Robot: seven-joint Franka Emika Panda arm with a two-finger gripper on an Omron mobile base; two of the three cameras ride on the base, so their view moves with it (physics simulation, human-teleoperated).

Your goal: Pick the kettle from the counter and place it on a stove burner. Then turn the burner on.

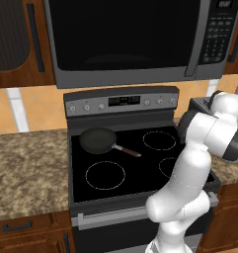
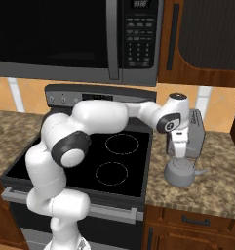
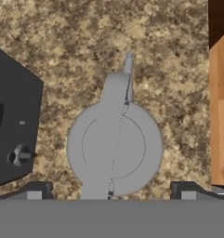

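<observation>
I see my gripper [image 3: 111, 189] with fingers spread wide above the small round silver-grey kettle [image 3: 114, 148], which sits on speckled brown granite counter [image 3: 85, 42] beside the boxy grey toaster [image 3: 13, 121].

Kettle [image 2: 181, 174] on counter [image 2: 221, 180] right of cooktop [image 2: 89, 156], near its front edge, spout toward right. Gripper [image 2: 180, 157] directly above, fingers open and pointing down. Toaster [image 2: 196, 133] just behind, toward back wall. Two dotted burner rings [image 2: 112, 173] bare on right half of glass.
</observation>
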